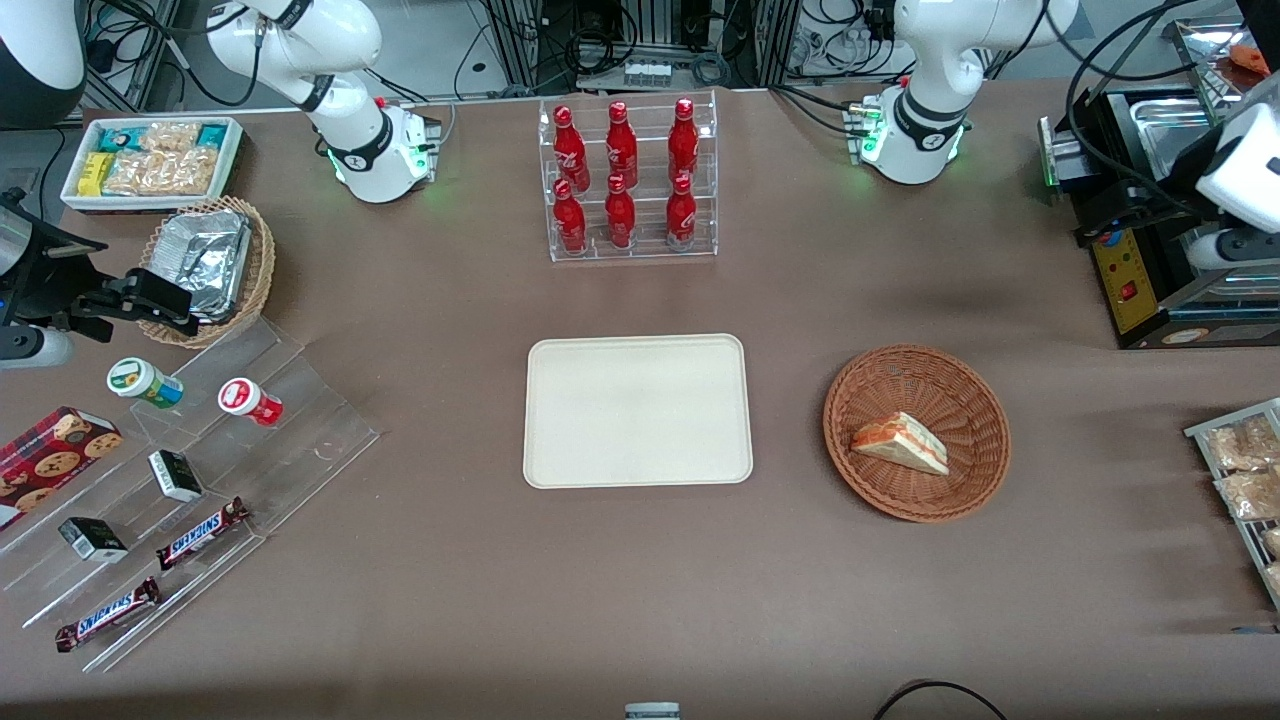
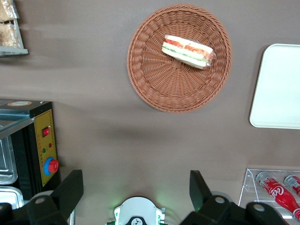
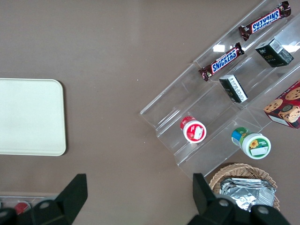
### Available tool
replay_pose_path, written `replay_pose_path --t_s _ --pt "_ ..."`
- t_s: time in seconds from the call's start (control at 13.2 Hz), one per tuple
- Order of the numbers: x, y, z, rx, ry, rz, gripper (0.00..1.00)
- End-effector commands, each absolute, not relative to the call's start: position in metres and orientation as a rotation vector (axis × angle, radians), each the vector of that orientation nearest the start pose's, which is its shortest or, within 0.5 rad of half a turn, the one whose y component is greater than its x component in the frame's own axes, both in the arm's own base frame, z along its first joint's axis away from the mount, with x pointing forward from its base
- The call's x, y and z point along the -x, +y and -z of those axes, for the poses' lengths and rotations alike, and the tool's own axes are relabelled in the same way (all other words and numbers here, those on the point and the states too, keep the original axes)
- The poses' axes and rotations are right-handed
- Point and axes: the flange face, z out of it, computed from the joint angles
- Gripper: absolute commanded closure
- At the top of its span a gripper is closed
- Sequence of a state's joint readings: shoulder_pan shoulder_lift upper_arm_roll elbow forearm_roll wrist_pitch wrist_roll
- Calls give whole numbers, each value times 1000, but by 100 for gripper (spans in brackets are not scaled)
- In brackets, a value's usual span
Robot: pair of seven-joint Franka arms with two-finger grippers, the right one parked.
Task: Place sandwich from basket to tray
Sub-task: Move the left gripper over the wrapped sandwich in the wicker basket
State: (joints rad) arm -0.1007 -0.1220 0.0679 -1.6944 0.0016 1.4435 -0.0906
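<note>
Lying in the basket (image 1: 917, 432), the sandwich (image 1: 901, 443); tray (image 1: 637, 411) bare; pincer (image 2: 136, 197) spread apart, raised above table.

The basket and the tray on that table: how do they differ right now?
The basket is round, reddish-brown woven wicker; the tray is a flat, smooth, cream rectangle. The basket holds the sandwich; the tray holds nothing. Both rest side by side on the brown table. The claw hangs open above the table, away from both.
</note>
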Motion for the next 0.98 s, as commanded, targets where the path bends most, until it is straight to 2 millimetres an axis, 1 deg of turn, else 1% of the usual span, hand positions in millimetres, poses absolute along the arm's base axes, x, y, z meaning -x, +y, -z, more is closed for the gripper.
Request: replay_pose_path --t_s 0.0,0.08,0.23,0.38,0.68,0.83,0.91 --pt "-507 -29 -620 3108 -26 -200 0" --pt "-512 -30 -614 3102 -25 -218 0" --pt "-528 -25 -587 3020 -80 -274 0" --pt "-546 -23 -560 3011 -144 -270 0" --pt "-589 -35 -488 2970 -442 -259 0" --pt "-600 -39 -463 2960 -608 -237 0" --pt "-607 -43 -453 2993 -774 -206 0"
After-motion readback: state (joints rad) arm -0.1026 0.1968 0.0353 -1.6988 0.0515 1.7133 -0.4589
